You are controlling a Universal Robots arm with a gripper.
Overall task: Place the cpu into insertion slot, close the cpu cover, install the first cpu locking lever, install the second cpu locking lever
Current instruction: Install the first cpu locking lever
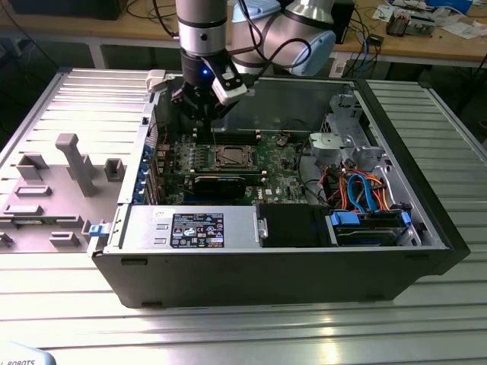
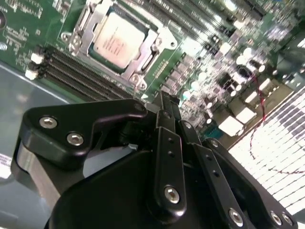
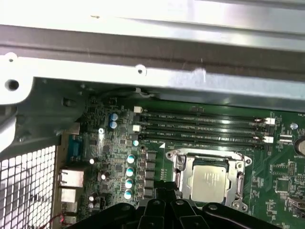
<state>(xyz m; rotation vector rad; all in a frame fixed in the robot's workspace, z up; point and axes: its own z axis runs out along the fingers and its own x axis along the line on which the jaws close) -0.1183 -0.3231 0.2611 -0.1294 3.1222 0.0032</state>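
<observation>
Cpu [image 3: 208,179] sits seated in the insertion slot [image 3: 240,183], its silver top showing through the window of the cpu cover [image 3: 183,168], which lies flat over it. In the second wrist view the cpu [image 2: 114,39] shows the same way, framed by the cover [image 2: 143,45] and slot [image 2: 88,14]. Four long black RAM slots [image 3: 202,126] run beside the socket on the green motherboard [image 3: 281,176]. In the exterior view the slot [image 1: 231,158] lies mid-board inside the open computer case [image 1: 396,251], which rests on the slatted table [image 1: 228,327]. The gripper [image 2: 162,102] hangs above the board just beside the socket, holding nothing; its fingers [image 2: 167,121] are together. In the exterior view the gripper [image 1: 204,122] is over the board's far edge, near the case's back wall.
</observation>
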